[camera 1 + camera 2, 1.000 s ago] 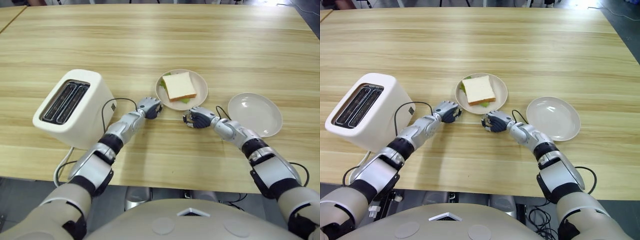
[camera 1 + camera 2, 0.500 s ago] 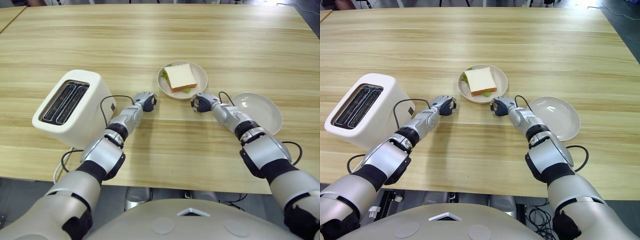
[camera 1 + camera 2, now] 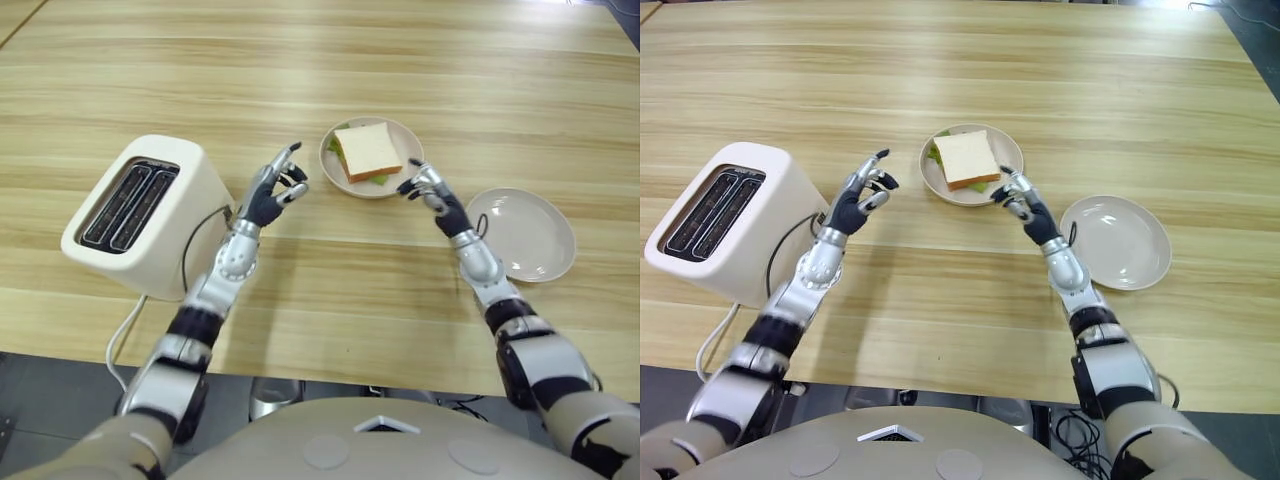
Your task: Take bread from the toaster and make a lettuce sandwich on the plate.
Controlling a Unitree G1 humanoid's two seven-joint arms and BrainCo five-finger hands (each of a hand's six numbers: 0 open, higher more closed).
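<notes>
Left hand [image 3: 268, 195], centre-left of frame, had its fingers [image 3: 287, 157] spread and empty. Right hand [image 3: 434, 195], fingers likewise parted, held nothing, just beside the plate [image 3: 356, 190] bearing the sandwich [image 3: 367, 152].

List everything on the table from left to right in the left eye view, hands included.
toaster → left hand → plate holding the sandwich → right hand → empty plate

A gap of table [image 3: 300, 90] separates toaster [image 3: 140, 215] from sandwich plate [image 3: 364, 190]; empty plate [image 3: 522, 232] crowds its right.
</notes>
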